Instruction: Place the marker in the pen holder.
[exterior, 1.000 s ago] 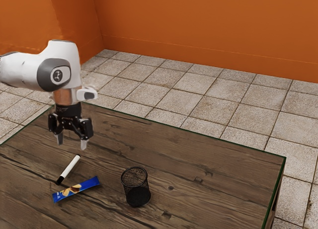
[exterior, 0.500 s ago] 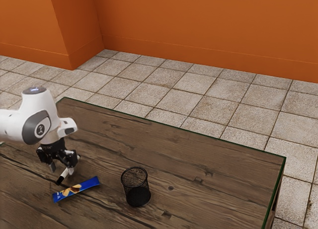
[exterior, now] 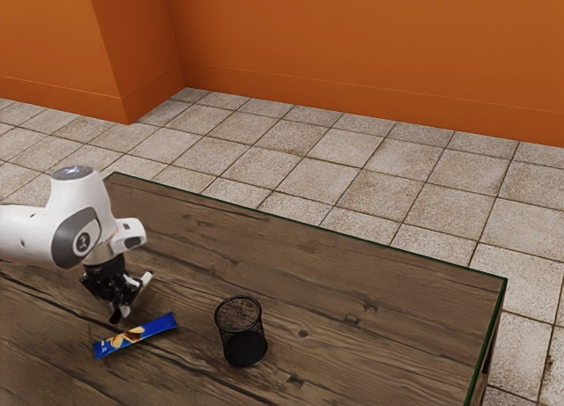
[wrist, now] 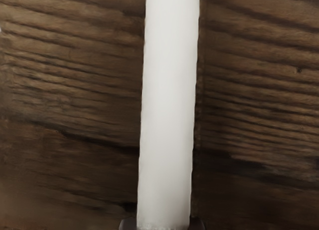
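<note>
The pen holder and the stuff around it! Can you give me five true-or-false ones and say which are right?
1. The marker is inside the pen holder. False: the gripper has it, away from the holder.
2. The gripper is shut on the marker. True.
3. The pen holder is lying on its side. False: it stands upright on the table.
4. The snack packet is mostly blue. True.
5. The wall is green. False: it is orange.
</note>
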